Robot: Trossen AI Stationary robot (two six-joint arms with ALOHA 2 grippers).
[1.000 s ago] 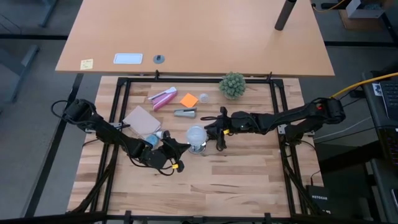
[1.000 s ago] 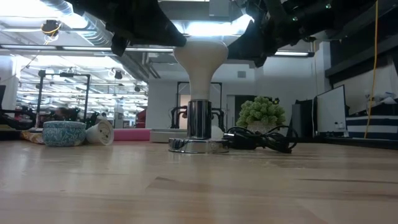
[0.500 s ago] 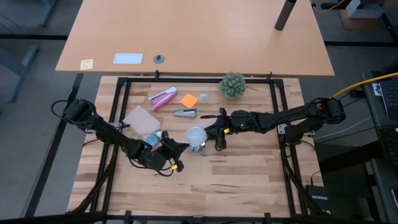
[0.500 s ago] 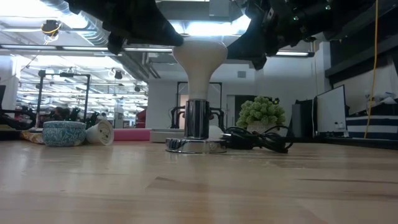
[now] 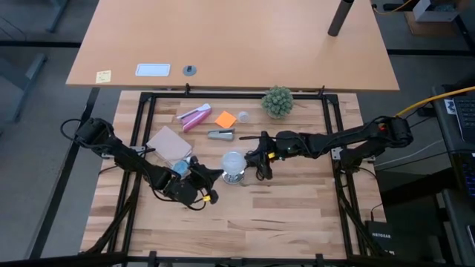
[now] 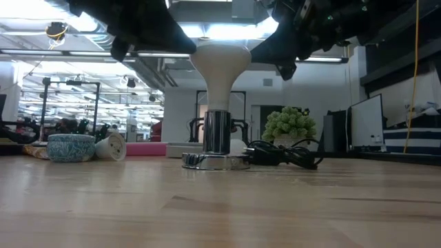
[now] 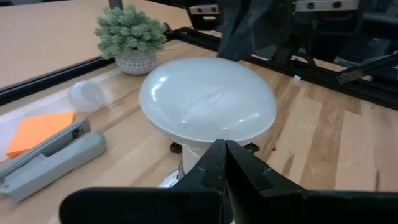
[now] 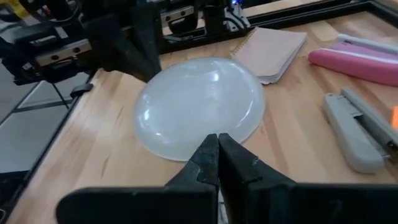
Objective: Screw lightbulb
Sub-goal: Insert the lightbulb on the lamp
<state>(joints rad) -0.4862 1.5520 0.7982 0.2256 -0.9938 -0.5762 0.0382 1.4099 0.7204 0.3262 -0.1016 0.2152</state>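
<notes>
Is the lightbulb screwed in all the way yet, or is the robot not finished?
The lightbulb already stands upright in the metal socket. In hand: the left gripper and right gripper flank it, both shut, neither visibly gripping. Whether it is fully tight cannot be seen; final turns may remain.

Both pincers flank the lightbulb (image 5: 234, 161) mid-worktop; the near edge lies open, while clutter crowds the far-left corner.
</notes>
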